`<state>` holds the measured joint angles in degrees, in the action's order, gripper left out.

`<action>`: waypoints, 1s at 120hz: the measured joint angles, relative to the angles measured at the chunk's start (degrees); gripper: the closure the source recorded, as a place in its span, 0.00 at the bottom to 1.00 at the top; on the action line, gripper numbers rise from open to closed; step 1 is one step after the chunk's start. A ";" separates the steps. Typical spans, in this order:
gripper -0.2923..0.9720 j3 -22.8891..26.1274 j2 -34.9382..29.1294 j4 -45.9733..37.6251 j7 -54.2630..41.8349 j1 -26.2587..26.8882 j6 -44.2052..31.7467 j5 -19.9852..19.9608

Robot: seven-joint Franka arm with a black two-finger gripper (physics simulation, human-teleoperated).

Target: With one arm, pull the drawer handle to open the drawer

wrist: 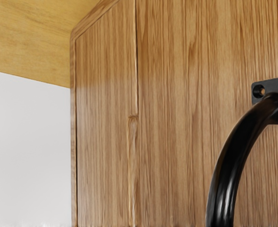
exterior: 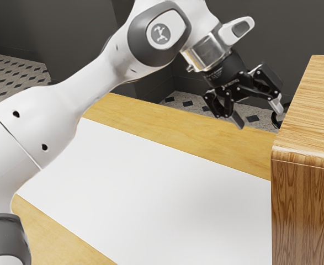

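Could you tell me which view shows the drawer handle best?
The wrist view: the handle arcs large and black against the cabinet. The exterior view catches a dark sliver of it at the cabinet's edge.

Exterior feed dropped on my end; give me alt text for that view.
The open black gripper hovers close to the front of the wooden cabinet at the exterior view's right. The white arm reaches in from that view's left over a white-topped table.
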<state>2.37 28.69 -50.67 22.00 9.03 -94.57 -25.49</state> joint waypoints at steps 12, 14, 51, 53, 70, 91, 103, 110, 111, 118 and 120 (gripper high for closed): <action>0.23 0.00 0.00 -0.53 0.08 0.24 0.08 0.00; 0.23 0.00 0.02 -0.69 0.09 0.25 0.08 0.00; 0.23 -0.53 0.01 -1.76 0.25 -0.48 0.69 0.37; 0.23 -0.55 -0.01 -1.77 0.26 -0.58 0.79 0.44; 0.23 -0.55 -0.61 -1.74 0.31 -2.20 1.83 1.02; 0.23 -0.55 -0.94 -1.74 0.33 -4.63 3.27 1.55; 0.23 -0.58 -0.96 -1.74 0.33 -5.76 4.05 1.67; 0.23 -0.53 -0.97 -1.75 0.32 -6.58 4.53 1.71; 0.23 -0.51 -0.97 -1.76 0.32 -6.68 4.60 1.71; 0.23 -0.54 -1.14 -1.75 0.30 -7.53 5.12 1.74; 0.23 -0.55 -1.19 -1.75 0.30 -7.82 5.29 1.75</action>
<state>1.81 27.50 -52.42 22.30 1.21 -89.28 -23.74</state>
